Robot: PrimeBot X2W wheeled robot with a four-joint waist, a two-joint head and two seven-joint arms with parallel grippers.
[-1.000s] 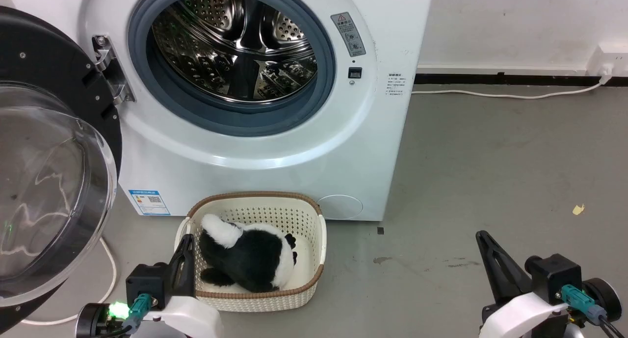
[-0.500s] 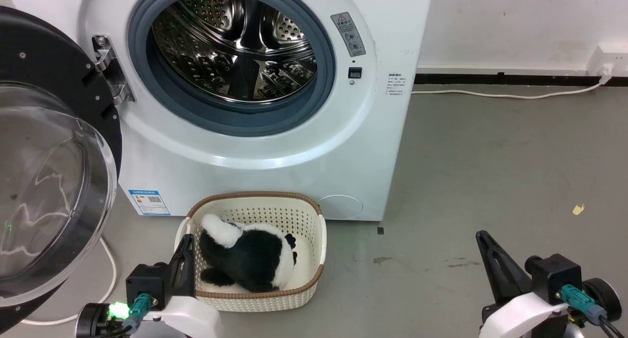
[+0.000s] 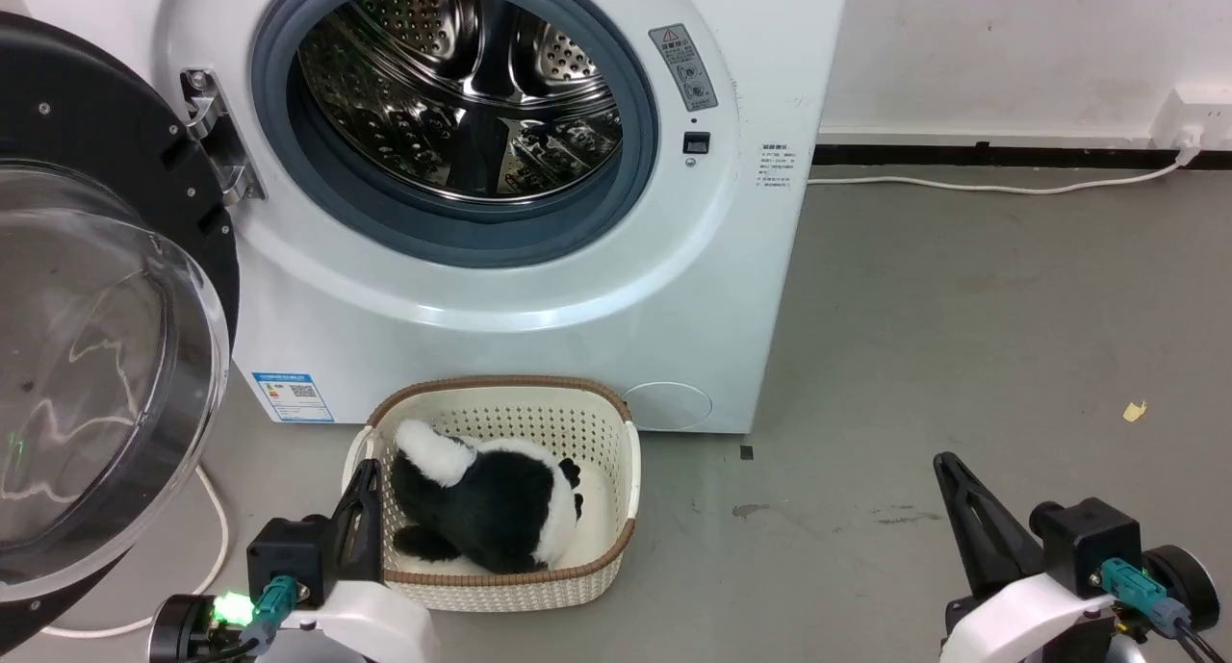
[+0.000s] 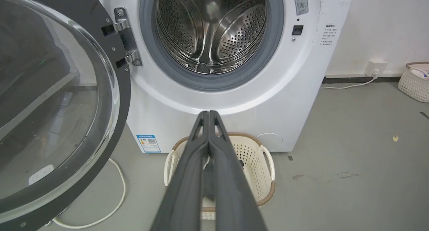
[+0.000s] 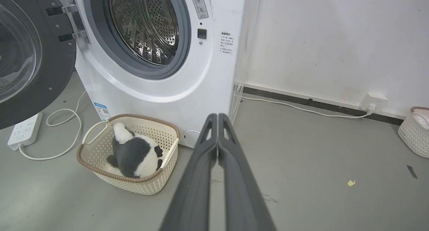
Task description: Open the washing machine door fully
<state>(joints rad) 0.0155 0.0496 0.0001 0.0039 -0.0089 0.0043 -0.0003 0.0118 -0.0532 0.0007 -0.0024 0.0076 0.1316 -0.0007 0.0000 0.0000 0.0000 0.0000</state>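
The washing machine (image 3: 539, 288) fills the upper middle of the head view, its drum bare. The washing machine door (image 3: 96, 355) hangs at the far left, swung well clear of the opening. Whether its hinge has reached the stop is hard to tell, but the opening step looks all but done. Below, a basket (image 3: 510, 596) holds a plush panda (image 3: 481, 509). The left gripper (image 3: 368, 471), lower left, and the right gripper (image 3: 945, 463), lower right, are closed, empty and touching nothing. Any last push would suit the left one, against the door's black rim.

The washing machine (image 3: 539, 317) carries a grey warning-triangle sticker (image 3: 682, 66), a small print block (image 3: 776, 165) and a blue QR-code label (image 3: 293, 396), all too small to read.
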